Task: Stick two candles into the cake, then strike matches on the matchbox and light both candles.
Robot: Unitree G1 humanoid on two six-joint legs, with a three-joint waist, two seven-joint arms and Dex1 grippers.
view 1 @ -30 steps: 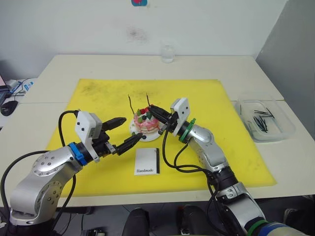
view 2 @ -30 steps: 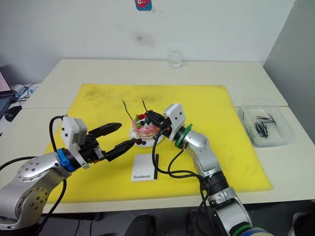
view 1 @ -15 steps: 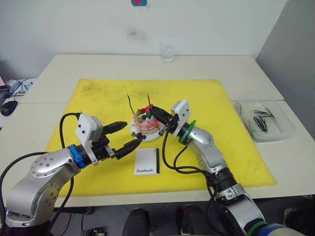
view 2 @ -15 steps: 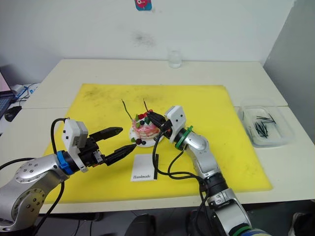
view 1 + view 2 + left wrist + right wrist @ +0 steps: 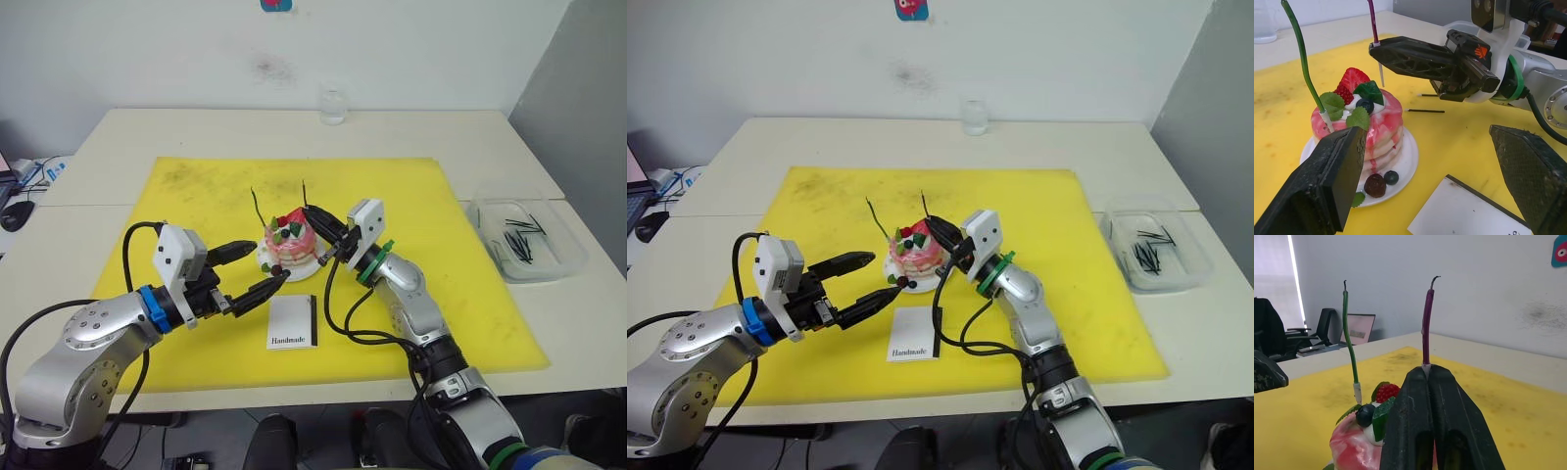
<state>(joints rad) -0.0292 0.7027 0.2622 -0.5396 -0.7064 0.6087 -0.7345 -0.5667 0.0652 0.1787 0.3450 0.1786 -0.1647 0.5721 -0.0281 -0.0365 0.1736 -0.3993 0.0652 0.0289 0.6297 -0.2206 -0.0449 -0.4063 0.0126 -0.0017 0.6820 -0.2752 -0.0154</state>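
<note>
The pink cake sits on its white plate at the middle of the yellow mat. The green candle stands stuck in the cake's left side. My right gripper is shut on the dark red candle, held upright at the cake's right side. Its pale lower end hangs just above the cake's edge. My left gripper stands open to the left of the plate, holding nothing. The white matchbox lies flat in front of the cake. Two matches lie on the mat to the right of the cake.
A clear plastic tray with several dark matches stands on the table to the right of the mat. A small glass stands at the table's far edge. A black cable loops off my right arm near the matchbox.
My right gripper has shifted the red candle a little to the right. The left gripper has stayed open beside the plate.
</note>
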